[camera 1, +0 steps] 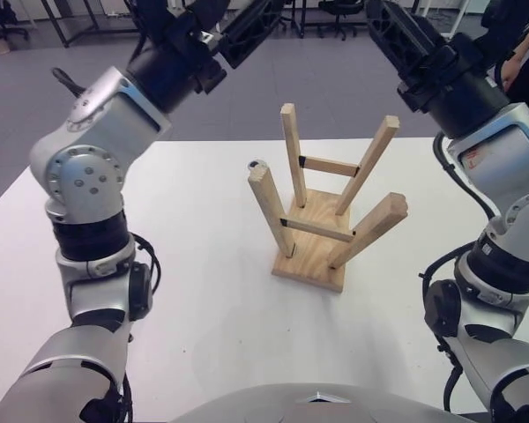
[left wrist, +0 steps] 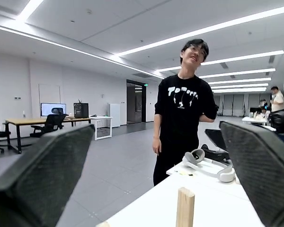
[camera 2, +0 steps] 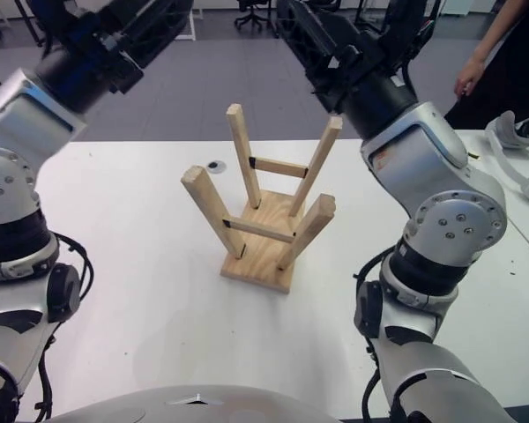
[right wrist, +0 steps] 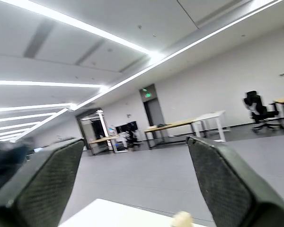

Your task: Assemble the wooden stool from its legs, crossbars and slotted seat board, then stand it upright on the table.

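Found the stool (camera 1: 322, 220) upside down near the middle of the white table (camera 1: 159, 264), with seat board (camera 1: 310, 264) flat on the top and nearest, and four legs pointing up at uneven leans, the near-right leg (camera 1: 370, 231) tilted most. Noted crossbars (camera 1: 316, 229) seated between leg pairs. Farther off and well above, saw the left gripper (left wrist: 157, 127) spread wide and holding nothing, and the right gripper (right wrist: 136, 139) likewise wide and unladen, aimed out past the table's far side, well apart from the wood. Judged the assembly seemingly done, the flip not yet. Feared most for the turn-over: lifting by a single leg might have pulled that leg from its slot or racked the crossbars loose. Gripping unevenly might have swung the board, dropped it, or skidded it toward the edge. Could not tell how tightly the joints sat.
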You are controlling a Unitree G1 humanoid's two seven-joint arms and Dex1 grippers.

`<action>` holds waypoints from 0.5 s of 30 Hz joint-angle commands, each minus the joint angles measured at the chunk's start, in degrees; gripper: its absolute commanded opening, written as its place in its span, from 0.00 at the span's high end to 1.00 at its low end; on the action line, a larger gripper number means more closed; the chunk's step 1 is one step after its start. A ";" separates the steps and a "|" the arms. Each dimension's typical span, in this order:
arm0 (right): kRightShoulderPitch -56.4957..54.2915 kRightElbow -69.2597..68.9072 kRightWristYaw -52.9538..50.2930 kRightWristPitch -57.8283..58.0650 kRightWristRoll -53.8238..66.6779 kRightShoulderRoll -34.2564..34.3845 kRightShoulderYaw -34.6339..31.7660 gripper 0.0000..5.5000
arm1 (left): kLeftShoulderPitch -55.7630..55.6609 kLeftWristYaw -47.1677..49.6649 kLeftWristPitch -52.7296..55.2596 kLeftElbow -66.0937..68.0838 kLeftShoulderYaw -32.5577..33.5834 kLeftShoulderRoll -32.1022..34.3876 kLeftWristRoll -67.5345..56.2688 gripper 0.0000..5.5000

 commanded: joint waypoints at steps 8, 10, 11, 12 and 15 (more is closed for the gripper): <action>18.06 -5.95 -9.15 0.52 4.28 1.54 7.80 0.27 | 31.78 -9.47 6.12 3.14 -21.77 0.76 7.85 0.12; 18.37 -5.95 -9.21 -0.13 4.32 1.05 7.81 0.27 | 28.57 -9.05 5.18 3.11 -19.83 0.82 7.95 0.12; 18.44 -5.80 -9.16 -0.48 4.26 0.77 7.85 0.27 | 26.92 -8.94 5.11 2.81 -18.86 0.94 7.70 0.12; 18.38 -5.55 -9.11 -0.79 4.16 0.50 7.94 0.27 | 24.63 -8.98 5.09 2.40 -17.59 1.05 6.99 0.12; 16.98 -3.78 -7.56 -1.55 3.53 -0.77 8.30 0.27 | 17.62 -8.43 4.52 2.48 -14.05 0.31 5.24 0.12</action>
